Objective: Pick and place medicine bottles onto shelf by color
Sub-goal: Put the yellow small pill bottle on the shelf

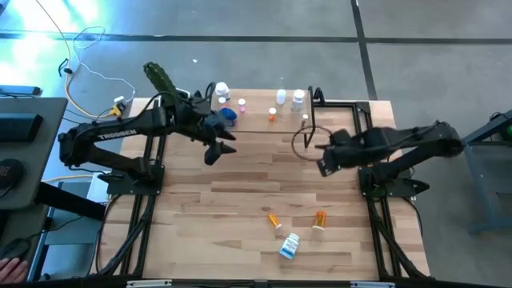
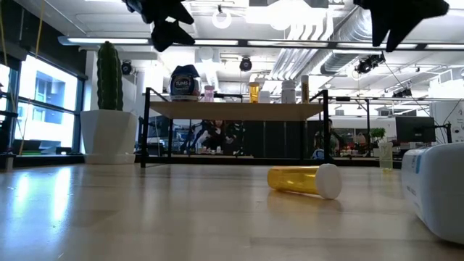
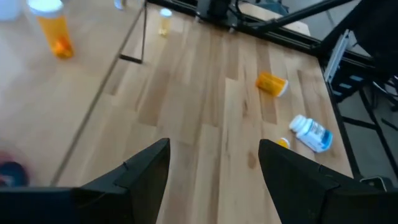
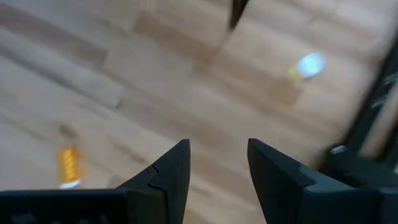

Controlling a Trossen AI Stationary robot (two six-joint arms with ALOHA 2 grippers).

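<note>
The shelf point(image 1: 264, 126) stands along the table's far edge. Several medicine bottles stand on it: a white one point(image 1: 222, 92), a blue one point(image 1: 229, 117), a pink one point(image 1: 242, 102), an orange one point(image 1: 272, 114) and white ones point(image 1: 298, 98). Near the front edge lie two orange bottles point(image 1: 274, 219) point(image 1: 320, 218) and a white and blue bottle point(image 1: 290, 246), all on their sides. My left gripper point(image 1: 218, 152) hangs open and empty in front of the shelf's left part. My right gripper point(image 1: 324, 164) hangs open and empty off the shelf's right end.
A green cactus in a white pot point(image 2: 109, 109) stands at the table's far left corner. Black frame rails point(image 1: 376, 208) run along both sides of the table. Bare wood point(image 1: 240, 184) lies between the shelf and the lying bottles.
</note>
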